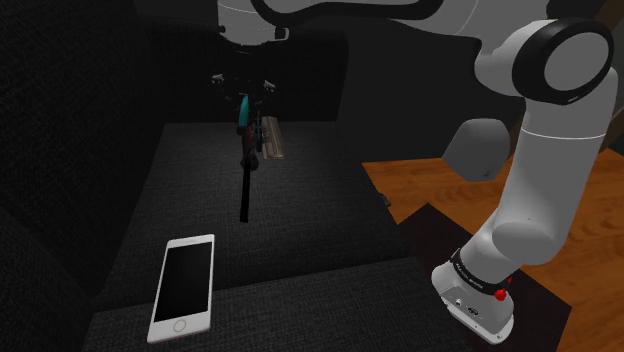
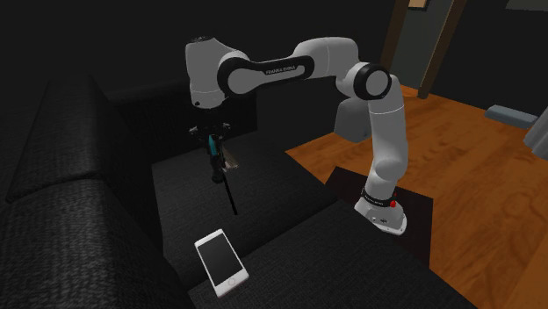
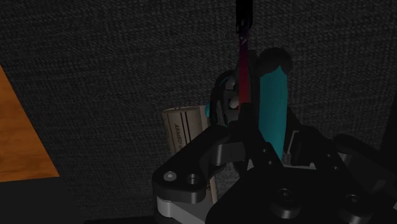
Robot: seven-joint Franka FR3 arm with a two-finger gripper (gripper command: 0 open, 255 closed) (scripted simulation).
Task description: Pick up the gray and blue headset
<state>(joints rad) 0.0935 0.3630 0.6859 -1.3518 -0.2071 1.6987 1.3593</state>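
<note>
From the shoulder view, the gripper (image 1: 243,92) hangs above the dark sofa seat (image 1: 300,230), its jaws pinching one headset (image 1: 242,112) by its teal pad. A thin dark strand (image 1: 245,185) drops from the headset toward the seat. One white phone (image 1: 183,288) lies face up, well apart. One beige box (image 1: 273,140) lies behind.

The second exterior view adds the whole arm (image 2: 290,70) and the stand (image 2: 413,215) on the wooden floor (image 2: 457,123).

The wrist view brings the headset's teal pad close between the fingers (image 3: 216,149), with the beige box beyond.
</note>
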